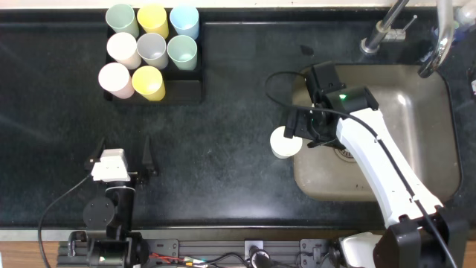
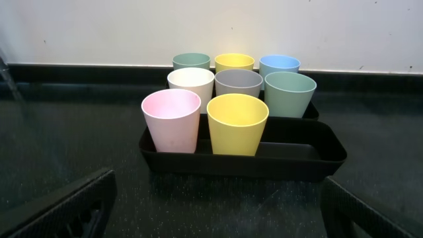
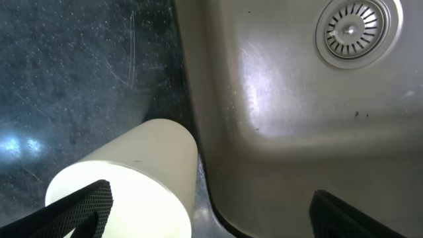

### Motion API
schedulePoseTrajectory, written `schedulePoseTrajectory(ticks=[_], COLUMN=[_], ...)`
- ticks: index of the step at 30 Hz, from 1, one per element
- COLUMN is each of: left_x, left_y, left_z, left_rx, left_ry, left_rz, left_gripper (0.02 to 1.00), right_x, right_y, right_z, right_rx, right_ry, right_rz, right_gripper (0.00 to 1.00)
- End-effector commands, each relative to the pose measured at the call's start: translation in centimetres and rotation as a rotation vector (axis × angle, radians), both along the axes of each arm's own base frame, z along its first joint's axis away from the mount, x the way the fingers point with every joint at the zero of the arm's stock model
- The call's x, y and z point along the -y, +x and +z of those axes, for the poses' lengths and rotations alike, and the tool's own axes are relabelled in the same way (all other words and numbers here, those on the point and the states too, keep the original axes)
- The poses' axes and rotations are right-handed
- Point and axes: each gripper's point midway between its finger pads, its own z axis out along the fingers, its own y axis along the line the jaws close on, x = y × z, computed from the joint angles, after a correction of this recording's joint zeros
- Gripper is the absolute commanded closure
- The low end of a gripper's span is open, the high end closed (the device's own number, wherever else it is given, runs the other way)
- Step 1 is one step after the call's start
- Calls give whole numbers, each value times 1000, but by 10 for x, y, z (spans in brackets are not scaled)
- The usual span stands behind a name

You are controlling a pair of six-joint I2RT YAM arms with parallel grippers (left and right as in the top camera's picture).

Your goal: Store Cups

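Observation:
A cream cup (image 1: 284, 142) (image 3: 132, 192) stands upright on the counter right at the sink's left rim. My right gripper (image 1: 299, 136) (image 3: 211, 215) hangs over it, open wide, with one finger over the cup's mouth and the other outside it, over the sink. The black tray (image 1: 186, 89) (image 2: 297, 155) at the back left holds several pastel cups, among them a pink cup (image 1: 116, 80) (image 2: 172, 120) and a yellow cup (image 1: 148, 82) (image 2: 238, 122). One corner slot of the tray is free. My left gripper (image 1: 123, 156) (image 2: 218, 211) is open, well above the counter, facing the tray.
The steel sink (image 1: 416, 97) (image 3: 277, 119) with its drain (image 3: 350, 28) takes the right side, and a faucet (image 1: 387, 26) stands behind it. Dark counter (image 1: 223, 149) lies open between the tray and the sink.

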Motion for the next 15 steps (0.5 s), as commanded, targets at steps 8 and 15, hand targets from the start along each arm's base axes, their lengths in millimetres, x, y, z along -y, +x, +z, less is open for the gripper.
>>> schedulePoseTrajectory(ticks=[8,15], left_x=[1,1], left_y=[-1,-1], left_z=[2,2], left_rx=[8,8], left_ry=[21,21], left_rz=[-8,-8], left_gripper=[20,18], right_x=[-11,-7], right_y=[-9,-14], right_z=[-3,-5], right_rx=[-11,-27], right_ry=[-13,-38], right_rz=[54,56], right_gripper=[66,126])
